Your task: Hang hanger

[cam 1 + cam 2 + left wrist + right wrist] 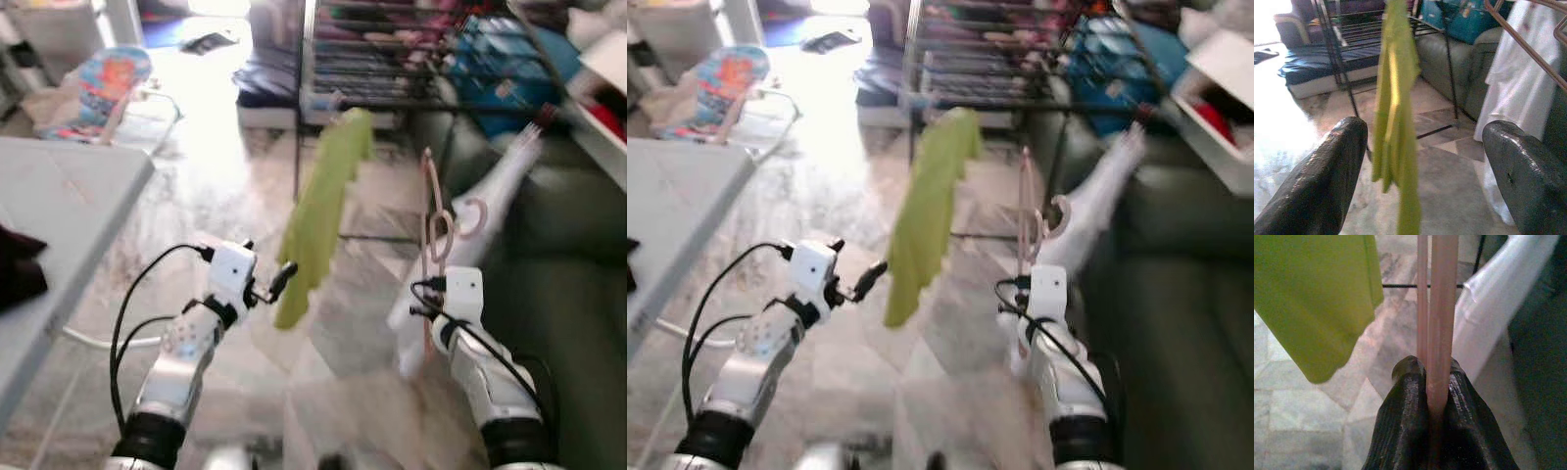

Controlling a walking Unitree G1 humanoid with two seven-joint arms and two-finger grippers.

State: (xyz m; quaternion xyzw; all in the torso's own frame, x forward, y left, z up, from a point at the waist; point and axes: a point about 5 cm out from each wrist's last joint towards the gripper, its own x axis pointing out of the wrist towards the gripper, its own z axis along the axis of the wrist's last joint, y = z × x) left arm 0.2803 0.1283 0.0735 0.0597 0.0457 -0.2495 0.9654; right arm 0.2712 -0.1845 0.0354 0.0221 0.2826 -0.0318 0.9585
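Now my right tool (1432, 396) clamps the pink hanger (431, 211), carrying no cloth; left tool (1422, 161) gapes; next, hook the drying rack (392, 98).

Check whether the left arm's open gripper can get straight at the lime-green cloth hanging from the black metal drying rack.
Probably yes. The left gripper is open and the lime-green cloth hangs directly ahead between its fingers, with nothing between. The right gripper, shut on the pink plastic hanger, stays off to the side.
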